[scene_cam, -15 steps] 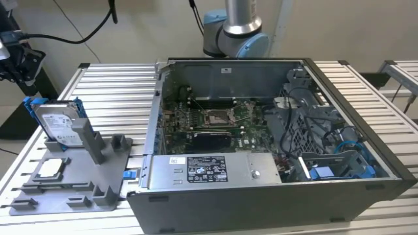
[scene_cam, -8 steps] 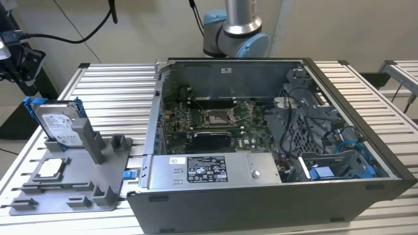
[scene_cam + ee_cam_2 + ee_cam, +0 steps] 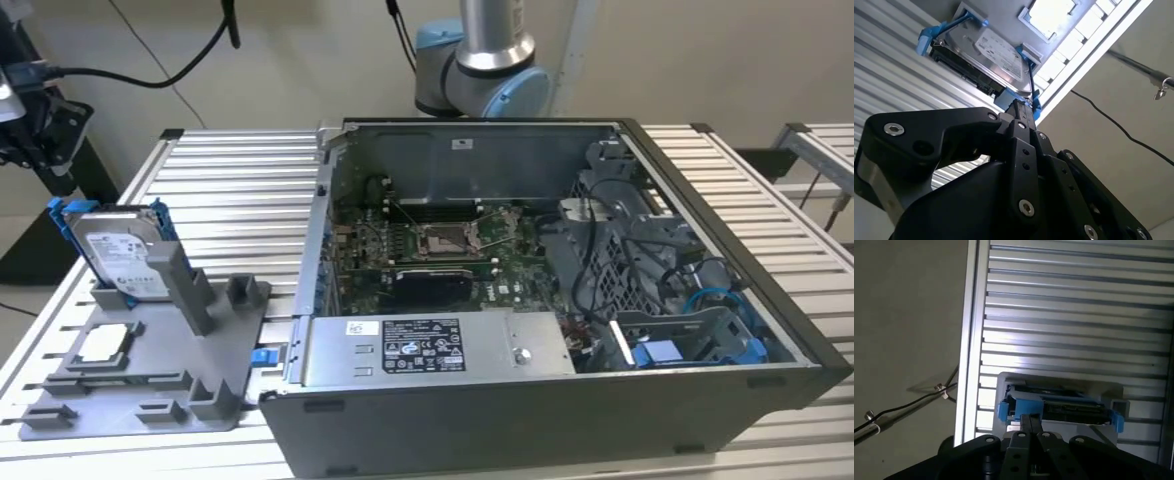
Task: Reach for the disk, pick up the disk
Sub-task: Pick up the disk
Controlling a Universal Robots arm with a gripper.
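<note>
counts: you have one disk (image 3: pixel 123 255), one gripper (image 3: pixel 1023 104), one square chip (image 3: pixel 104 345), one grey holder (image 3: pixel 214 395), one open computer case (image 3: pixel 534 425)
disk: stands on edge in a slot of the holder, a blue rail on each side
chip: flat on the holder, near the disk
case: just beside the holder
gripper: narrow, tips together, holding nothing, near the disk's rail
views: the exterior view gives you the case and chip; the second wrist view shows the disk's label, the first its edge

Looks down from high over the whole table (image 3: pixel 227 165) in the exterior view; sights closely along the end effector (image 3: pixel 1021 105) (image 3: pixel 1030 419) at the same disk (image 3: pixel 996 52) (image 3: pixel 1064 407) in both wrist views.
</note>
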